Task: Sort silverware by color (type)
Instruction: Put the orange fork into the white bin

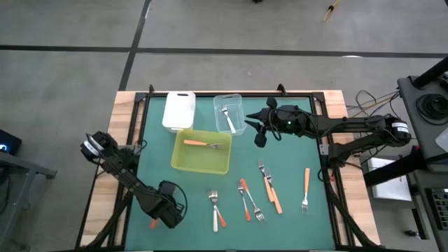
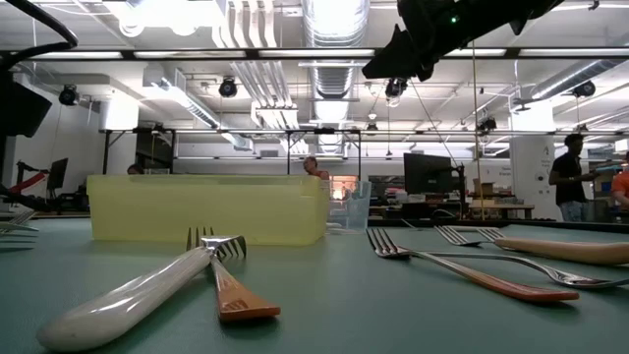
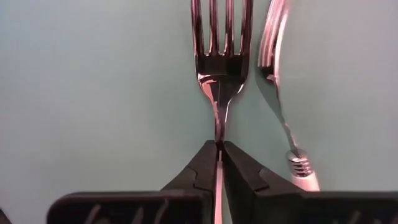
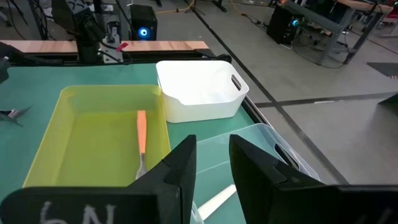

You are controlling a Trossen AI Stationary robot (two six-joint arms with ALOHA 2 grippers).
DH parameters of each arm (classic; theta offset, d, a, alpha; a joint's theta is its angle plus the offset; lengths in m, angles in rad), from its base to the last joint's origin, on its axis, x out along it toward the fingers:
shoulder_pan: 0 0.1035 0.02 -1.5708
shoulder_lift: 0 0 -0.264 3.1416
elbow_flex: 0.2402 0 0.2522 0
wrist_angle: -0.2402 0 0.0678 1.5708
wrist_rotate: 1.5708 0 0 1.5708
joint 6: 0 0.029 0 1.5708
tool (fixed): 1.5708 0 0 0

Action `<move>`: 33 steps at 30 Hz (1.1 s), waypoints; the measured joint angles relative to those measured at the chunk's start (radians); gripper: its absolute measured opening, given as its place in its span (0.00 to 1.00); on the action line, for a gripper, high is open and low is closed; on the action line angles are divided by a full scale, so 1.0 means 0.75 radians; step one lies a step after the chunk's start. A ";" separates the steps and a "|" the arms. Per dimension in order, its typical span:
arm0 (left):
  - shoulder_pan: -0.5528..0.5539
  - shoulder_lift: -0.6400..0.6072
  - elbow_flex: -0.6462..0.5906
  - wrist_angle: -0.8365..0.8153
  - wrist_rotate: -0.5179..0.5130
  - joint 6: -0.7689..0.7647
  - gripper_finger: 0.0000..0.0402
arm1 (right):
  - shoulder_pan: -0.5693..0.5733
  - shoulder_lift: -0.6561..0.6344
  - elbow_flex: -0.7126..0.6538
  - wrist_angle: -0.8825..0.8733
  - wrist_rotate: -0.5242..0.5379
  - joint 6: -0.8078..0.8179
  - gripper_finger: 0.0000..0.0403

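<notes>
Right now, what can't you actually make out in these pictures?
- Fork held by the left gripper: its handle is hidden behind the fingers, left wrist view.
- Clear tub: the right gripper blocks its contents, right wrist view.
- Yellow-green tray: inside hidden by its wall, low view.

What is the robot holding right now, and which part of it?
The left gripper pinches a fork by its thin neck just below the tines. The right gripper holds nothing.
</notes>
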 joint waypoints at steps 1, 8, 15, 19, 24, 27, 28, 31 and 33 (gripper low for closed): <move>0.000 -0.007 -0.002 -0.008 0.005 0.002 0.00 | 0.000 0.000 0.000 0.000 0.000 0.000 0.21; 0.001 -0.137 -0.001 -0.079 0.011 0.006 0.00 | 0.000 0.000 -0.001 0.000 0.000 0.001 0.21; 0.020 -0.320 -0.001 -0.218 -0.081 -0.009 0.00 | 0.000 0.000 -0.001 -0.001 0.000 0.004 0.21; 0.068 -0.420 -0.001 -0.286 -0.162 -0.008 0.00 | 0.000 0.000 -0.001 -0.001 0.000 0.017 0.21; 0.172 -0.531 -0.001 -0.325 -0.243 0.095 0.00 | 0.000 0.000 -0.002 -0.001 0.000 0.014 0.21; 0.273 -0.587 0.000 -0.323 -0.273 0.220 0.00 | 0.000 0.000 -0.002 -0.001 0.000 0.009 0.21; 0.308 -0.604 0.000 -0.325 -0.283 0.267 0.00 | 0.000 0.000 -0.002 -0.001 0.000 0.003 0.21; 0.438 -0.660 0.000 -0.324 -0.290 0.423 0.00 | 0.000 0.000 -0.002 -0.006 0.000 -0.002 0.21; 0.537 -0.704 0.000 -0.323 -0.290 0.532 0.00 | 0.000 0.000 -0.002 -0.023 0.000 -0.004 0.21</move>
